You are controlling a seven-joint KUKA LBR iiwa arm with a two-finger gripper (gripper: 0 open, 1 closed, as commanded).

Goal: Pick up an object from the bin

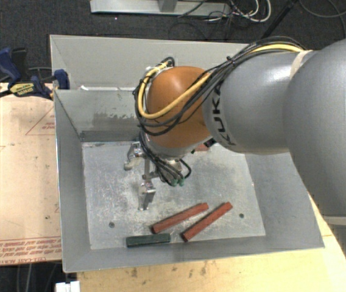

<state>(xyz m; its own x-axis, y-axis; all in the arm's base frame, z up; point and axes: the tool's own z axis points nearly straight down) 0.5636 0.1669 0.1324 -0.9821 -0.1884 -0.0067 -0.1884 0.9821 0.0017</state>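
Nearest me, close to the front wall of the grey metal bin [69, 163], a dark green bar [148, 241] lies flat on the floor. Just behind it lie two slanted rods, side by side and almost parallel: the first red-brown stick [180, 218] and, toward the arm's side, the second red-brown stick [206, 221]. Their low ends come near the bar's end, but I cannot tell whether they touch it.

Farther in, the gripper [139, 178] hangs over bare floor. Its fingers [147, 198] look spread, with nothing between them. The lower fingertip sits near the first stick's end but apart from it.

I judge that nothing is picked yet. All three things lie flat, so a grasp would need to straddle a rod across its narrow width. Beyond the gripper, the orange wrist cover [176, 105] and its cables sit before the far wall.
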